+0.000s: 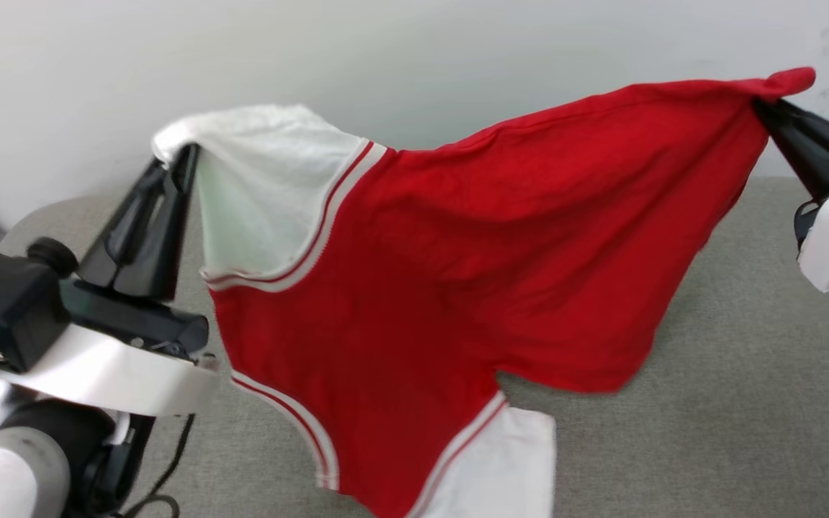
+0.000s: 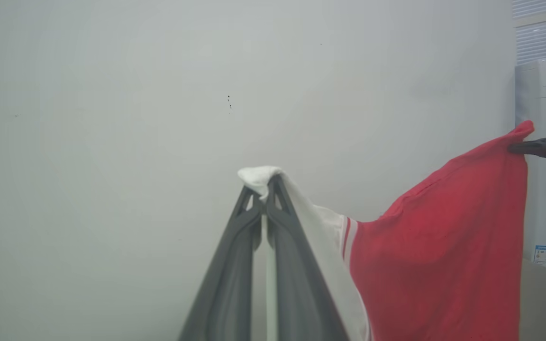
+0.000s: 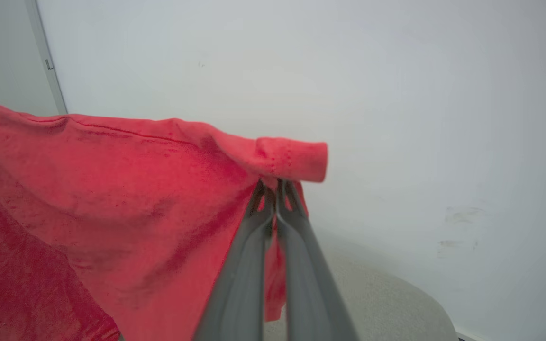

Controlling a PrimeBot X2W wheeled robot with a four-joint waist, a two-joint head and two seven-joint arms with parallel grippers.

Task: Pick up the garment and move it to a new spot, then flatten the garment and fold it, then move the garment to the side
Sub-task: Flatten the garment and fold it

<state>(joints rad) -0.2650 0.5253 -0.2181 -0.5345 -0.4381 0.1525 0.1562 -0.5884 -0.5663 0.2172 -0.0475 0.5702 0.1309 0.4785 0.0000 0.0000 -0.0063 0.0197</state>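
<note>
Our left gripper point(image 1: 183, 155) was clamped on a white sleeve point(image 1: 270, 187) of the red jersey point(image 1: 458, 252) and our right gripper point(image 1: 763, 106) on a red corner, so we held it stretched in the air above the grey table point(image 1: 745, 374), presumably to lay it down flat.

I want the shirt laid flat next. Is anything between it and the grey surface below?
Nothing visible. The garment hangs between the left end effector and the right end effector, both shut on it, over the grey surface; the patch right under the cloth is hidden.
</note>
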